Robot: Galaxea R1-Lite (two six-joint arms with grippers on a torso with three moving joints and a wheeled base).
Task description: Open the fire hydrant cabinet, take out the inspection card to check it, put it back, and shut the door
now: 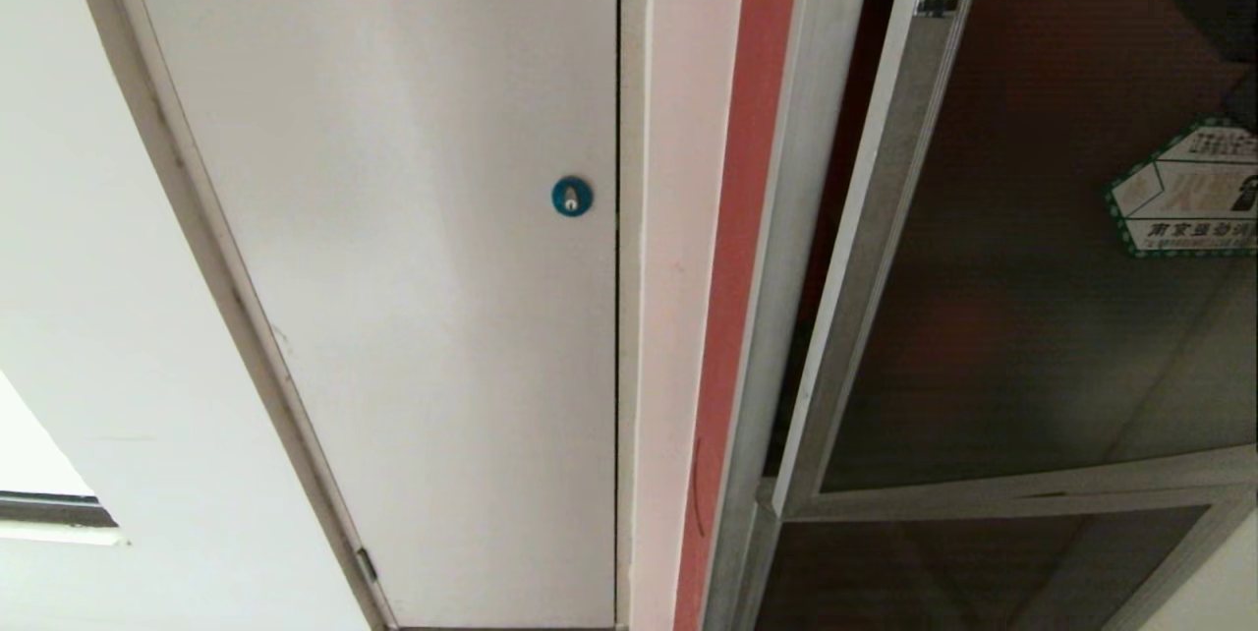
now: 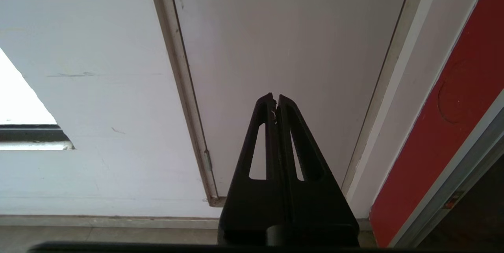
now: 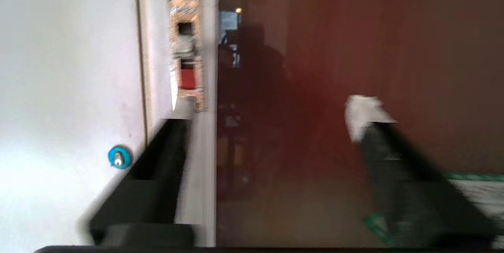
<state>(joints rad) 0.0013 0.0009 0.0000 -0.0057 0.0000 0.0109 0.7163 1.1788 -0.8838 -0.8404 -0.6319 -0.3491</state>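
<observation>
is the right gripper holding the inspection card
No. In the right wrist view the right gripper has its fingers spread wide with only the dark glass door between them, and no tan card is in sight.

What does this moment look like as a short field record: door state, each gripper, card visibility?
door: the door, dark glass in a silver frame, stands slightly ajar from the fire hydrant cabinet
sticker: white-green hexagonal sticker on the glass
right gripper: right gripper open, empty, fingers wide apart in front of the door's latch edge
left gripper: left gripper shut, empty, pointing at the white panel
white panel: closed, with a blue round lock
inspection card: not visible in any view
</observation>
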